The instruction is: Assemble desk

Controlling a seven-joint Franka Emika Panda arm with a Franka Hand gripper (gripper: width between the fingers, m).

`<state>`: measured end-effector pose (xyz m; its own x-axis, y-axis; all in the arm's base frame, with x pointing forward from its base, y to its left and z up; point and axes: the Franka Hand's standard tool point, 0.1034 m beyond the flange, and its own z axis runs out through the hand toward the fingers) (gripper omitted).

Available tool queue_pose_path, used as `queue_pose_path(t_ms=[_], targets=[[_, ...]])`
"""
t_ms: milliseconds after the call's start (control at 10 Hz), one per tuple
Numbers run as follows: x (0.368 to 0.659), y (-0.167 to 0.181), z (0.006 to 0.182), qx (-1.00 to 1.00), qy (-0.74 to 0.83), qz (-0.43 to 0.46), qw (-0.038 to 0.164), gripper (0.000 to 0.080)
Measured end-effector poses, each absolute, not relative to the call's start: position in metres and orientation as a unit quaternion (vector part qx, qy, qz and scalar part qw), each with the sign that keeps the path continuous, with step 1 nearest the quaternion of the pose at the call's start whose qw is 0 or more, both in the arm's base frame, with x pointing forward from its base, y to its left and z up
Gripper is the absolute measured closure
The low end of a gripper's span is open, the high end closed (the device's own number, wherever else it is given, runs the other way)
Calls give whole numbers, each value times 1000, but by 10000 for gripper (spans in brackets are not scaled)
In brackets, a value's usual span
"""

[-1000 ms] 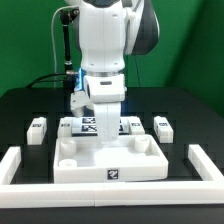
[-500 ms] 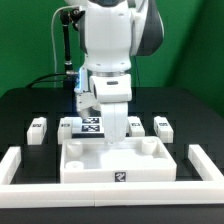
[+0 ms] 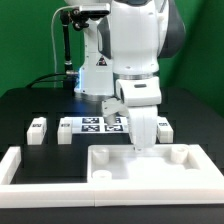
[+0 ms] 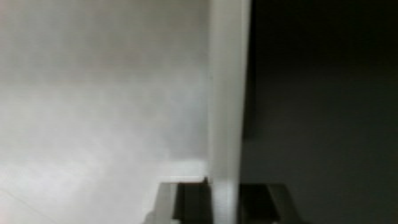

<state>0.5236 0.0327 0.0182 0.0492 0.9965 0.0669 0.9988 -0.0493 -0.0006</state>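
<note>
Rimmed white tabletop (image 3: 160, 178) flat; legs (image 3: 37, 130) apart

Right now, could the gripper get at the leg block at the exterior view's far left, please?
Probably not at once: the gripper is shut on the back rim of the tabletop and would have to let go first. The leg block itself stands free on the table, with nothing over it.

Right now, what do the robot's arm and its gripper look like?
The arm is white, with smooth rounded shells, and dark grey at one joint. The gripper has a boxy white body, and its fingers look white too.
</note>
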Motion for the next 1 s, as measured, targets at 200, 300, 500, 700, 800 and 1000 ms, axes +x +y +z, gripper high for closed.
queue_pose_path(t_ms=[200, 300, 500, 700, 800, 1000], targets=[[524, 35, 18, -725, -689, -19, 18, 744], [524, 34, 18, -721, -693, -20, 18, 744], [523, 32, 18, -710, -703, -20, 19, 744], [522, 32, 17, -714, -700, -20, 20, 744], [522, 31, 17, -714, -699, -20, 20, 565], [522, 31, 17, -714, -699, -20, 20, 223]])
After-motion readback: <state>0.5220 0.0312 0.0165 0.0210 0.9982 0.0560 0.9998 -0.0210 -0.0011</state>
